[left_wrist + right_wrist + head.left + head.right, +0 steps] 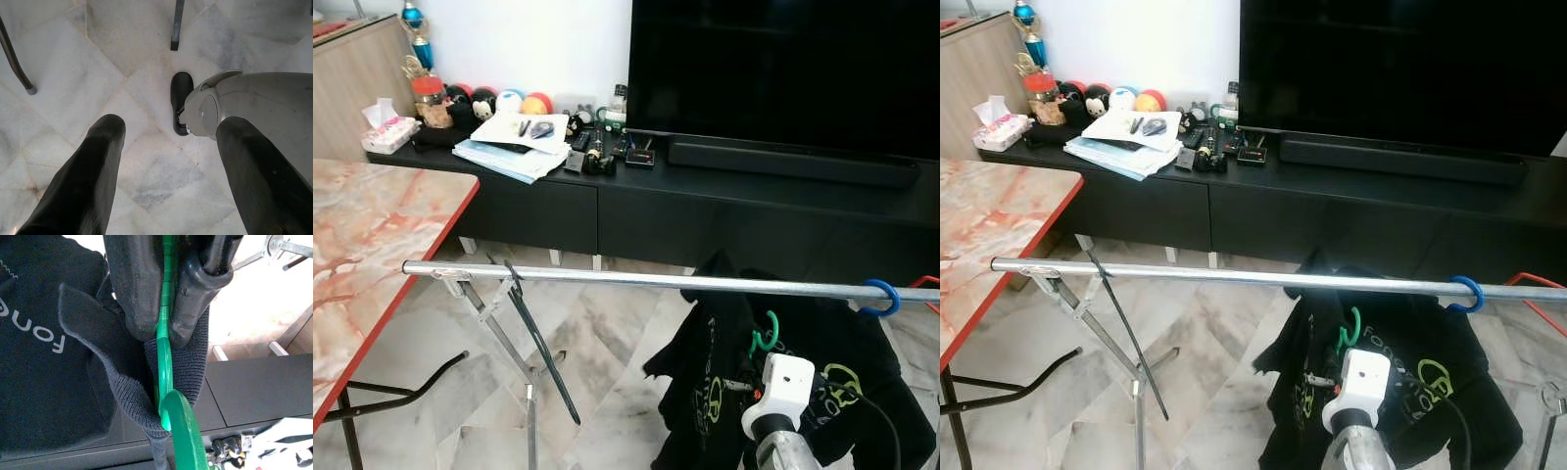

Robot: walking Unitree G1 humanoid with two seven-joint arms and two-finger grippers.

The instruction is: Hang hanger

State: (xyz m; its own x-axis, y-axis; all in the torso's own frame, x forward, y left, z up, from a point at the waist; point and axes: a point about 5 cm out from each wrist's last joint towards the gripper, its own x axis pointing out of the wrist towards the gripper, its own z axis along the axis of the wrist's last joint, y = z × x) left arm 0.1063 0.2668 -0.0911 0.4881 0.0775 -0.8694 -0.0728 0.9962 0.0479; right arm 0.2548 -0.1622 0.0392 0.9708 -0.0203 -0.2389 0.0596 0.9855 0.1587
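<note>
Right tool (164,330) was clamped on the neck of the green hanger (765,334), which carried a black shirt (822,392) just below the metal rail (636,280), hook not yet over it. Left tool (166,161) hung over the marble floor (122,58), fingers apart.

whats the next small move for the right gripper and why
Probably lift a little: the right gripper is clamped on the green hanger carrying the black shirt, and its hook hangs below the silver rail, so it must clear the rail before hooking on.
</note>
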